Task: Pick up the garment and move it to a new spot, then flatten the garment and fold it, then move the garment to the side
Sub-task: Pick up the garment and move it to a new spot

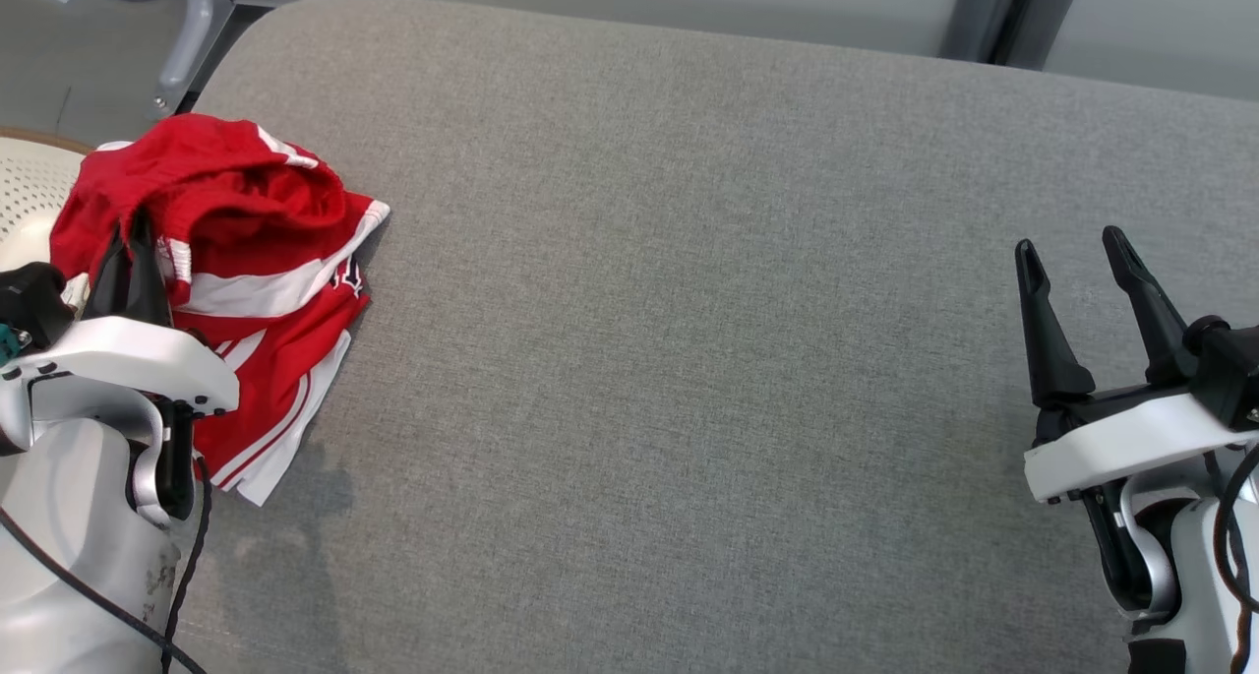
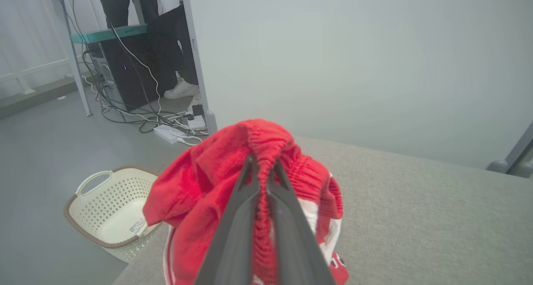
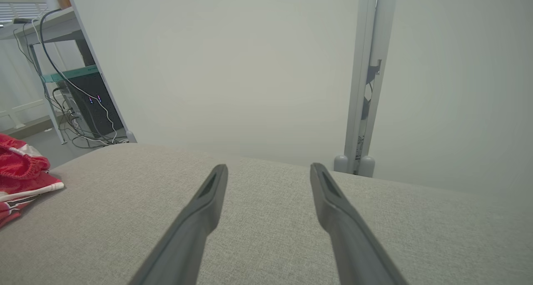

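**A:** Where is the garment?

**B:** The red-and-white garment (image 1: 266, 261) lies bunched at the left edge of the head view, on the grey cushioned surface (image 1: 689, 359) and close to that surface's left rim.

**A:** And the hands?

**B:** The left gripper (image 2: 262, 162) has its fingers pressed together on a ridge of the elastic waistband (image 2: 266, 137) at the top of the heap. The right gripper (image 1: 1077, 246), at the lower right, has its fingers spread with nothing between them. It is well apart from the cloth.

**A:** What could go wrong from here?

**B:** The pinch takes only a narrow fold of gathered fabric near the fingertips. On a lift, I judge the weight of the hanging cloth could drag that fold out.

**A:** And if it slips?

**B:** The heap sits beside the rim, with the white basket (image 2: 108, 201) on the floor (image 2: 41, 152) just below. A dropped garment could slide off the surface. A hold at one point also lets the layers hang twisted, which would make flattening harder.
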Available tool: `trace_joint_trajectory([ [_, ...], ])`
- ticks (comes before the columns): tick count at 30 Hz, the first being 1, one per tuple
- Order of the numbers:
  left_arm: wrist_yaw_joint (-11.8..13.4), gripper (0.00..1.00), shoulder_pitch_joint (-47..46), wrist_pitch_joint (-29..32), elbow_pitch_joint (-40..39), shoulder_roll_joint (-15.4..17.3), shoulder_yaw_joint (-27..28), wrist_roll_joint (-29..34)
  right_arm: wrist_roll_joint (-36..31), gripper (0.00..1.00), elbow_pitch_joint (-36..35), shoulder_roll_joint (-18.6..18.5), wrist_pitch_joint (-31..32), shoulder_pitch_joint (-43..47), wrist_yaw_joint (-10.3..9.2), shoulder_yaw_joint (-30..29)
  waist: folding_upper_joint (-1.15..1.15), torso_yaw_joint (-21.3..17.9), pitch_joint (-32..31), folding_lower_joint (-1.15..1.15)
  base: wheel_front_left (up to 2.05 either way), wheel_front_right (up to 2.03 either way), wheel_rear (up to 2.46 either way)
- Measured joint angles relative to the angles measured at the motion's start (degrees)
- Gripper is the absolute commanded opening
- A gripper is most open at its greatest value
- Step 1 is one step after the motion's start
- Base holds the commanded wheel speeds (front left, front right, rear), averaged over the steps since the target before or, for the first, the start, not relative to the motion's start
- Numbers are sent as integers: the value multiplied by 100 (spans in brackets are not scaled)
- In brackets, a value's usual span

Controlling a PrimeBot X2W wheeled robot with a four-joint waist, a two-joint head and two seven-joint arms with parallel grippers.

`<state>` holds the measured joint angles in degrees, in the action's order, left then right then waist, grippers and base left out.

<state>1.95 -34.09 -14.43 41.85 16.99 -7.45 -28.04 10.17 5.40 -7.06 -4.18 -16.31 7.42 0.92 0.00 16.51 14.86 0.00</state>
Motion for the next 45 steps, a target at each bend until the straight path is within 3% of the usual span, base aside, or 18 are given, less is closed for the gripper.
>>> trace_joint_trajectory([
  [10,437,0,834,335,-2114,291,-138,300,86,100,160,136,-205,255,0,-51,0,-280,-461,0,0,0,0],
  [18,929,0,1772,1084,-4305,464,-312,524,110,100,115,197,-288,326,0,-23,0,-896,-645,0,0,0,0],
  [22,1022,0,1920,1430,-5153,517,-611,724,133,100,34,242,-291,332,0,1,0,-1340,-659,0,0,0,0],
  [27,850,0,1796,1706,-5355,369,-1144,844,156,100,-90,289,-304,264,0,23,0,-1813,-572,0,0,0,0],
  [31,561,0,1462,1855,-5175,116,-1689,891,191,100,-125,332,-360,254,0,5,0,-2201,-417,0,0,0,0],
  [45,-446,0,651,2139,-3454,-828,-3308,1043,506,100,110,417,-765,94,0,100,0,-3188,520,0,0,0,0],
])
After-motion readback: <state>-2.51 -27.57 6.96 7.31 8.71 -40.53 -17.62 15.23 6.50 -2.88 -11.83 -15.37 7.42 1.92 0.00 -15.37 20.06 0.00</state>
